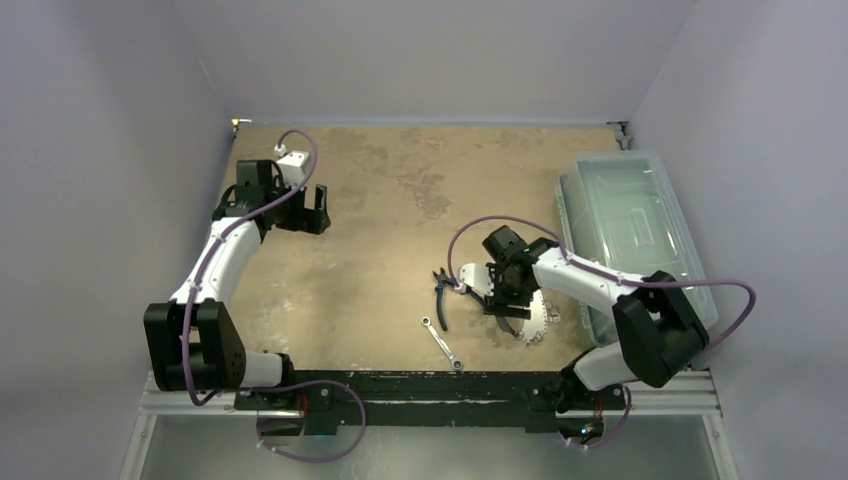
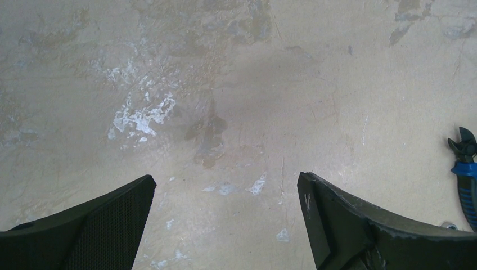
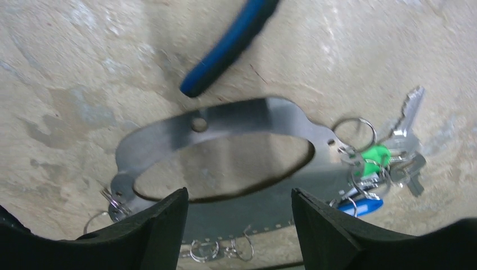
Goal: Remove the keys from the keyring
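Observation:
The keyring (image 3: 225,121) is a large flat grey metal oval loop lying on the table, with small split rings along its edge. The keys (image 3: 402,146), silver with a green tag (image 3: 376,154) and a blue tag (image 3: 355,207), hang in a bunch at its right end. My right gripper (image 3: 239,198) is open and empty, just above the loop's near band, the fingers spaced along it. In the top view it (image 1: 505,300) covers part of the keyring (image 1: 537,320). My left gripper (image 2: 225,185) is open and empty over bare table, far to the left (image 1: 318,212).
Blue-handled pliers (image 1: 441,295) lie just left of the right gripper; their handle (image 3: 230,45) crosses above the loop, and their head (image 2: 464,154) shows at the left wrist view's right edge. A silver wrench (image 1: 440,343) lies near the front edge. A clear plastic bin (image 1: 630,225) stands at the right.

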Tool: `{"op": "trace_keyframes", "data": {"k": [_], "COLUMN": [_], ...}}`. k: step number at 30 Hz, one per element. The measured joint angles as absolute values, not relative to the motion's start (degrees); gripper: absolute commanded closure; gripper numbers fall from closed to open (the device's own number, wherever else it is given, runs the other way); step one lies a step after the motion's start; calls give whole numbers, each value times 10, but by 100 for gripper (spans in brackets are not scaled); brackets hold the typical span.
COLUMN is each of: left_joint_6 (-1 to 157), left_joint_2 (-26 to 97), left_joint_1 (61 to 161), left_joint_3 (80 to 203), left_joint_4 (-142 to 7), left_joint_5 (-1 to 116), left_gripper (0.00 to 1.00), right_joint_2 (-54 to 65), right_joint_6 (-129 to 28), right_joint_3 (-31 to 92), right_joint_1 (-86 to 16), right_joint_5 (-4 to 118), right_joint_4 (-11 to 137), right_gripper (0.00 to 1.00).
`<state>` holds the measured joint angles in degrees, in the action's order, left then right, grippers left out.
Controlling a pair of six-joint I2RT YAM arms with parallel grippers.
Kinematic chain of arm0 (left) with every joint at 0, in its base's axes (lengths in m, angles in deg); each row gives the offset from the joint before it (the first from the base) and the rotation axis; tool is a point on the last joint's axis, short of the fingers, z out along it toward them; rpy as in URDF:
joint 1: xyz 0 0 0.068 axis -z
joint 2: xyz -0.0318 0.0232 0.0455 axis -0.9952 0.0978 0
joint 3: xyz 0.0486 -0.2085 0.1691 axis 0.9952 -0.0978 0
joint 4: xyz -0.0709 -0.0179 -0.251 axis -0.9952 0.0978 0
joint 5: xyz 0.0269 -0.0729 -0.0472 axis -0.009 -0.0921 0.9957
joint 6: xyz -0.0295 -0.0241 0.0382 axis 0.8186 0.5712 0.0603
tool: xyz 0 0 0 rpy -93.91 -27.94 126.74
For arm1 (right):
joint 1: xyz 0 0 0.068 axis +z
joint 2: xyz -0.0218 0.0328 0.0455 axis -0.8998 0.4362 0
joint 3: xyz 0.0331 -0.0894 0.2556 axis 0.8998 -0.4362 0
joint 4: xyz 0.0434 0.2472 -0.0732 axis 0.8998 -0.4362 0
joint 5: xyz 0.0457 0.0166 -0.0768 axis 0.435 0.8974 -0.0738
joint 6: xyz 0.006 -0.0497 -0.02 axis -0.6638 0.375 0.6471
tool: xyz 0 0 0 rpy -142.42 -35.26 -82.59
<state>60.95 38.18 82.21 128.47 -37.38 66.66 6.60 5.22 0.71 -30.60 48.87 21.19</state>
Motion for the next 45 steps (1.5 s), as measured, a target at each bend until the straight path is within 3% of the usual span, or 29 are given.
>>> {"op": "trace_keyframes", "data": {"k": [6, 15, 30, 40, 45], "left_joint_6": [610, 610, 622, 640, 655], "left_joint_2": [382, 382, 406, 455, 474], "left_joint_1": [822, 822, 818, 745, 735], "left_joint_3": [1285, 1285, 1316, 1362, 1373], "left_joint_4": [-374, -373, -350, -341, -341], "left_joint_5": [665, 663, 680, 718, 733], "left_gripper": [1, 1, 1, 1, 1], "right_joint_2": [87, 118, 295, 454, 508], "right_joint_6": [52, 46, -64, -177, -246], "right_joint_3": [-9, 5, 214, 418, 481], "right_joint_1": [-268, -205, -114, -84, -88], "right_joint_5": [474, 441, 514, 692, 703], "right_joint_4": [232, 216, 158, 407, 464], "right_gripper": [41, 42, 40, 37, 36]}}
